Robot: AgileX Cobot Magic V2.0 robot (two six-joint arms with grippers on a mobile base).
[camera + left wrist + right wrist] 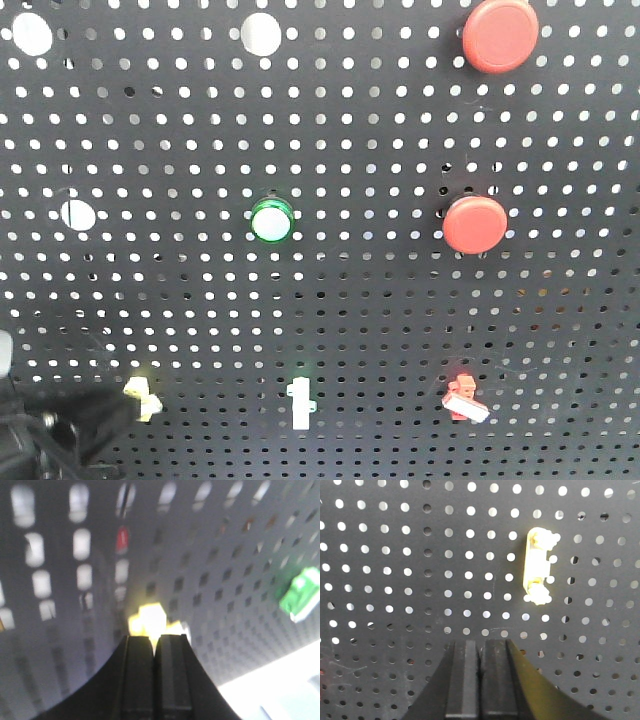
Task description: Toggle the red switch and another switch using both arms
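Observation:
The red switch (463, 396), a tiny toggle with a red base and a white lever, sits low on the right of the black pegboard (360, 320). No gripper is near it in the front view. Low on the left is another switch (143, 398), cream-white with a yellow glow. My black left gripper (115, 410) reaches it from the bottom left corner. In the left wrist view this gripper (155, 637) is shut, its tips right against the glowing yellow switch (150, 620). My right gripper (480, 643) is shut and empty, facing bare pegboard; the red switch does not show there.
Two large round red buttons (499, 34) (474, 223) and a green-ringed round button (271, 220) sit higher up. An upright white toggle (300, 403) with a green glow stands between the two switches. A cream fitting (538, 566) is fixed up and right of the right gripper.

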